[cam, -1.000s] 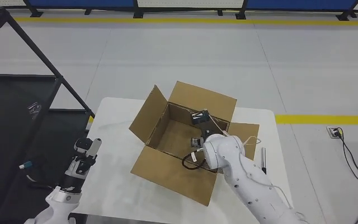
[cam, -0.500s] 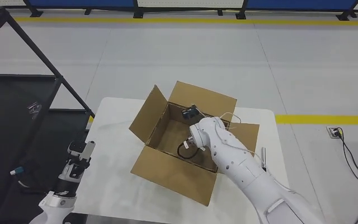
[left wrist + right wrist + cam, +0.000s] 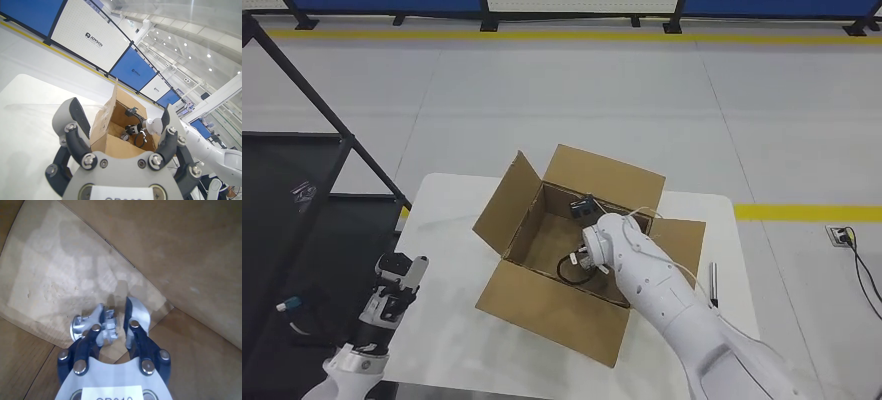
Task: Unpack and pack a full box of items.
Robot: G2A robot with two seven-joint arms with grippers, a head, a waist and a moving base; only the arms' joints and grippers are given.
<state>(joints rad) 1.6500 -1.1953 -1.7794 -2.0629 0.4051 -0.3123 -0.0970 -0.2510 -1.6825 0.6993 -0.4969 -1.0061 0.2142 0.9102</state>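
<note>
surroundings: a white tabletop [image 3: 452,220] carries an open cardboard box [image 3: 542,300] at its middle; a slim dark stick [image 3: 712,283] lies at the box's 3 o'clock near the tabletop edge; a black frame [image 3: 332,130] stands on the floor at 9 o'clock.
in the way: the right arm comes over the box's 4 o'clock corner and, from above, covers much of the box floor; a black cable loop [image 3: 572,270] hangs at its wrist.
count: one box with four flaps folded outward, one metal part, one stick, two claws.
metal part [image 3: 108,325]: small, shiny, silver, with a round flange at one end and a blocky, stepped body.
where: it lies on the box floor, by a seam of the bottom flaps.
right claw [image 3: 115,303]: low in the box, partly open, straddling the part; one finger touches it, the other stands off.
left claw [image 3: 121,103]: wide open, holding nothing, over the tabletop edge at the box's 8 o'clock.
</note>
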